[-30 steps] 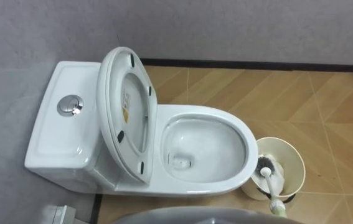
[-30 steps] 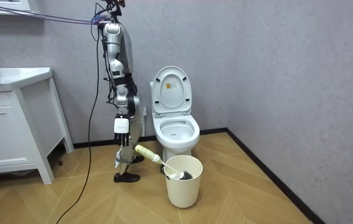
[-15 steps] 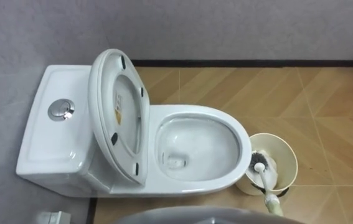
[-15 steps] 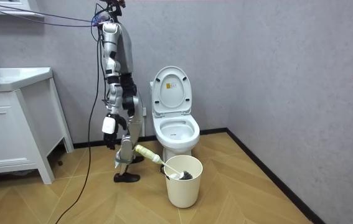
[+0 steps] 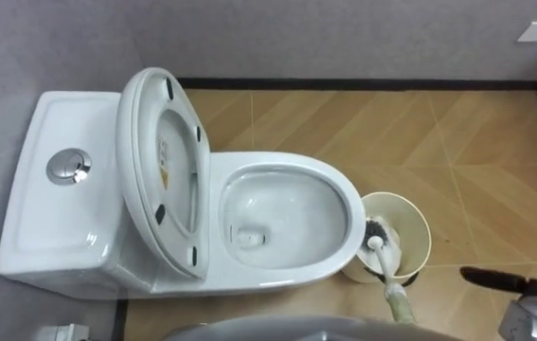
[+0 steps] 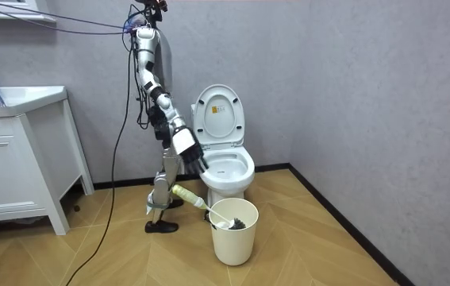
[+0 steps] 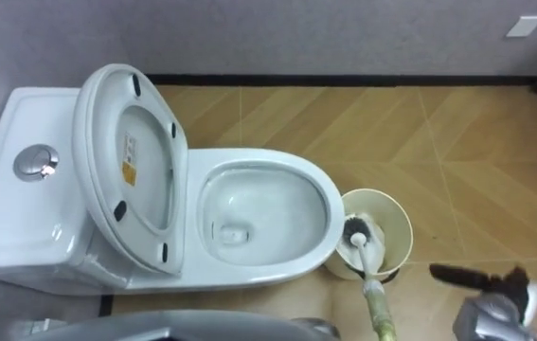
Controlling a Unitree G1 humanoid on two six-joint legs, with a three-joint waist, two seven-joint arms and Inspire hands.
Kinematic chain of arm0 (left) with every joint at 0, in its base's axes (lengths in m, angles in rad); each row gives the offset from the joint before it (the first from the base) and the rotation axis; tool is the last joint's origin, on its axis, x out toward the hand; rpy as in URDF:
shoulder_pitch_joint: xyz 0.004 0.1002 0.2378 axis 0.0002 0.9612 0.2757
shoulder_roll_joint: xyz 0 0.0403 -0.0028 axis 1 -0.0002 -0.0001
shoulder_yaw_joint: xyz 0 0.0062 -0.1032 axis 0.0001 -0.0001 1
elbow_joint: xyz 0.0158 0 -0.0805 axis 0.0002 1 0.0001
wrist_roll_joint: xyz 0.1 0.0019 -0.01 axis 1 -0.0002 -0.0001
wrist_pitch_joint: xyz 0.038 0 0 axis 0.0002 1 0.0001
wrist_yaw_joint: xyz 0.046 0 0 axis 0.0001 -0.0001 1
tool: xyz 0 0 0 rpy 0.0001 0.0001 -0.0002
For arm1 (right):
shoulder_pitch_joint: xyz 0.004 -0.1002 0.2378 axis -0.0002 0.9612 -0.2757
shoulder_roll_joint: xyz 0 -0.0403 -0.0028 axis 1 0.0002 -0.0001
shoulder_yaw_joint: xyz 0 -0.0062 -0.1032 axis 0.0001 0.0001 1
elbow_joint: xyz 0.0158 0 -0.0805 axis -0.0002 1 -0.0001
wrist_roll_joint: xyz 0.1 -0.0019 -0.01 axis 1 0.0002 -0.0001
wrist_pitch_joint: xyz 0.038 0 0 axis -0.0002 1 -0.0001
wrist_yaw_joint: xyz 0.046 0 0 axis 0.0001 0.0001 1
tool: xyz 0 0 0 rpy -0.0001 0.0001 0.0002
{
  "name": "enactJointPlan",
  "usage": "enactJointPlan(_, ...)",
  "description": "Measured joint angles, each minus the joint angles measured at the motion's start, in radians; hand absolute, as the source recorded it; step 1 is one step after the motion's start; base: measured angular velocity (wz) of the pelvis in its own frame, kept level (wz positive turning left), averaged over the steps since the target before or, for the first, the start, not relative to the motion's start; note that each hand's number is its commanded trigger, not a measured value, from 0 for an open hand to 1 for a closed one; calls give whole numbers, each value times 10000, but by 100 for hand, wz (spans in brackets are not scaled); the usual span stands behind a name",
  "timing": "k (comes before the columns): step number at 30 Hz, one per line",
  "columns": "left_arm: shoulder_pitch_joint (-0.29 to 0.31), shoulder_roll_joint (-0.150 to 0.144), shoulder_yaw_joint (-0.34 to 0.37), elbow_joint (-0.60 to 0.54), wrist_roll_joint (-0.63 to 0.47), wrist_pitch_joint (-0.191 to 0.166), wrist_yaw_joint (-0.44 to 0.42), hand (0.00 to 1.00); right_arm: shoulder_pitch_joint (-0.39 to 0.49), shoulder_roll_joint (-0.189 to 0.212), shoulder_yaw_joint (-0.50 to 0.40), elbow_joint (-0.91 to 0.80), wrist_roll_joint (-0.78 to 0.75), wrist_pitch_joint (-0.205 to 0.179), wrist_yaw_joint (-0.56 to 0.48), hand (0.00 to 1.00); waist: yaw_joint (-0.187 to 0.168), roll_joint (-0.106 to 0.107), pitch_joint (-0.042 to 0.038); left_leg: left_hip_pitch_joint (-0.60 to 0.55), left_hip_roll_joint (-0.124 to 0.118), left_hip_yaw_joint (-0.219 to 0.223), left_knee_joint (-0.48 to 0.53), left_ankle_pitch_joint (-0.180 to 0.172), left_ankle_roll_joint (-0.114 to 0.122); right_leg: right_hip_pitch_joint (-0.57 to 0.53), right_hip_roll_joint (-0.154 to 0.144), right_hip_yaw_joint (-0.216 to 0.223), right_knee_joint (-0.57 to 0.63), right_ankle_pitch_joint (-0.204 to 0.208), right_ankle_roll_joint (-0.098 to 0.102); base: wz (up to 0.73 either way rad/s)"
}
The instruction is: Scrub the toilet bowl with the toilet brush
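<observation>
Left eye view: toilet (image 5: 277,277), lid up. Brush (image 5: 386,275) stands head-down in bucket (image 5: 412,220) just right of bowl, handle leaning out. Right hand (image 5: 510,280) near, fingers straight, empty. Brush prob. light, stiff; grip handle's upper end.

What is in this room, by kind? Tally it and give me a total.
Toilet: 1
Toilet brush: 1
Bucket: 1
Vanity cabinet: 1
Total: 4
</observation>
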Motion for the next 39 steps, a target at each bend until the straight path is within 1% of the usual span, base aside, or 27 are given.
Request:
enactJointPlan(1,-89,2,-82,1,-90,-23,29,0,-22,-3,189,-227,-225,-28,-104,0,48,25,-20,-44,-4,0,-1,0,0,-51,0,1,6,5,-2,-6)
enactJointPlan(2,-115,-2,-95,2,-116,-69,45,0,-56,7,223,-260,-343,-37,-120,0,74,26,-21,-65,-2,0,0,0,0,-70,0,1,6,9,-4,0)
enactJointPlan(4,-130,-16,-91,4,-197,-282,88,0,-94,63,289,-297,-533,-131,-293,0,156,46,-18,-138,19,-43,31,-1,1,-115,-9,-53,12,21,2,5)
enactJointPlan(5,-130,-16,-90,11,-205,-309,101,0,-97,69,322,-294,-532,-150,-370,0,183,49,-18,-175,23,-69,60,-2,3,-129,-13,-79,14,24,6,12)
enactJointPlan(6,-143,-14,-86,35,-329,-384,204,0,-114,72,442,-235,-532,-257,-521,0,208,111,10,-306,27,-121,134,-8,13,-197,-22,-128,13,27,9,9)
enactJointPlan(7,-231,-14,-94,26,-571,-482,317,0,-234,75,566,-22,-532,-391,-655,0,236,88,-15,-488,30,-130,189,-8,15,-363,-25,-145,59,31,6,7)
enactJointPlan(8,-268,-14,-107,23,-699,-526,334,0,-276,88,597,1,-529,-406,-701,0,257,104,-19,-641,36,-144,265,-10,19,-498,-24,-160,131,32,5,16)
enactJointPlan(9,-363,-13,-209,23,-889,-618,363,0,-383,99,685,62,-496,-424,-803,0,284,184,3,-985,29,-283,513,-21,39,-718,-25,-289,244,40,-3,19)
enactJointPlan(11,-526,-10,-393,16,-1187,-719,432,0,-570,99,915,329,-487,-488,-936,0,327,274,47,-1327,31,-344,701,-15,56,-988,-23,-341,336,54,-16,18)
enactJointPlan(12,-623,-10,-498,24,-1260,-822,447,0,-744,104,1096,683,-479,-616,-961,0,354,339,62,-1525,31,-382,832,-25,73,-1045,-19,-423,352,65,-20,19)
enactJointPlan(13,-673,-3,-635,29,-1475,-966,509,0,-933,102,1360,1141,-477,-738,-993,0,369,377,57,-1701,34,-412,890,-11,101,-1204,-26,-508,431,66,-21,20)
enactJointPlan(14,-758,-1,-724,30,-1593,-1032,524,0,-1025,102,1479,1348,-460,-760,-996,0,379,381,60,-1788,37,-431,913,-2,113,-1321,-31,-527,520,65,-21,18)
enactJointPlan(16,-921,-5,-1089,142,-1863,-1229,514,0,-1403,107,1784,1983,-348,-815,-996,0,405,540,49,-2312,50,-638,1101,16,145,-1752,-43,-631,757,64,-20,14)
enactJointPlan(17,-1037,-3,-1184,150,-1927,-1255,509,0,-1516,103,1824,2141,-238,-819,-1001,0,398,573,57,-2463,60,-693,1165,31,166,-1857,-50,-688,774,65,-20,25)
enactJointPlan(18,-1139,2,-1293,154,-1970,-1289,486,0,-1763,90,1833,2482,-62,-848,-1032,0,398,641,80,-2818,63,-827,1312,77,204,-2167,-82,-819,914,65,-21,20)
enactJointPlan(19,-1346,4,-1295,153,-1972,-1313,465,0,-1989,66,1839,2834,7,-863,-1036,0,462,671,112,-3183,95,-834,1526,82,216,-2614,-85,-814,1148,64,-21,12)
enactJointPlan(21,-1606,12,-1298,155,-2023,-1357,472,0,-2255,51,1841,3158,173,-864,-1049,0,651,737,136,-3758,152,-840,1837,91,238,-3199,-85,-827,1471,63,-24,-2)
enactJointPlan(22,-1721,49,-1454,185,-2142,-1378,494,0,-2400,50,1916,3306,175,-888,-1053,0,688,794,172,-4143,174,-863,2055,108,266,-3547,-84,-829,1673,62,-25,0)
enactJointPlan(23,-1755,69,-1539,208,-2166,-1408,495,0,-2547,48,1959,3478,174,-936,-1055,0,687,829,190,-4334,186,-874,2166,111,272,-3728,-86,-832,1794,60,-30,0)
enactJointPlan(25,-1955,129,-1969,216,-2340,-1448,517,0,-3011,36,2139,3911,363,-1007,-1088,0,694,998,283,-5166,210,-947,2509,147,334,-4526,-111,-873,2206,37,-66,5)
enactJointPlan(27,-2162,141,-2325,213,-2370,-1447,520,0,-3375,34,2153,4267,584,-1027,-1140,0,790,1082,319,-5700,213,-924,2626,209,399,-5155,-153,-810,2546,28,-83,-2)
enactJointPlan(29,-2385,140,-2610,151,-2376,-1453,534,0,-3586,19,2260,4504,757,-1053,-1219,0,900,1092,324,-6091,151,-844,2588,369,459,-5748,-301,-808,2885,17,-97,-2)
enactJointPlan(31,-2686,132,-2942,132,-2440,-1511,736,0,-3845,9,2539,4723,762,-1094,-1306,0,936,1082,335,-6605,18,-818,2519,606,515,-6466,-481,-772,3288,2,-118,0)
enactJointPlan(34,-2835,147,-3173,123,-2778,-1646,808,0,-4133,-3,2553,5111,763,-1146,-1316,0,950,1118,363,-6997,-5,-773,2551,731,538,-6930,-550,-784,3455,6,-138,0)
enactJointPlan(36,-2889,140,-3278,110,-3019,-1770,911,0,-4287,-168,2631,5348,1045,-1194,-1339,0,964,1174,400,-7356,-5,-770,2556,853,549,-7322,-599,-833,3511,31,-189,0)
enactJointPlan(38,-2945,200,-3518,106,-3456,-1745,1003,0,-4343,-356,2929,5421,1355,-1183,-1416,0,1004,1186,407,-7652,-7,-744,2567,932,549,-7673,-624,-819,3626,38,-206,0)
enactJointPlan(39,-3012,240,-3680,105,-3729,-1742,1052,0,-4391,-488,3044,5454,1555,-1188,-1419,0,1033,1199,425,-7862,-6,-731,2613,968,548,-7915,-631,-805,3738,29,-223,0)
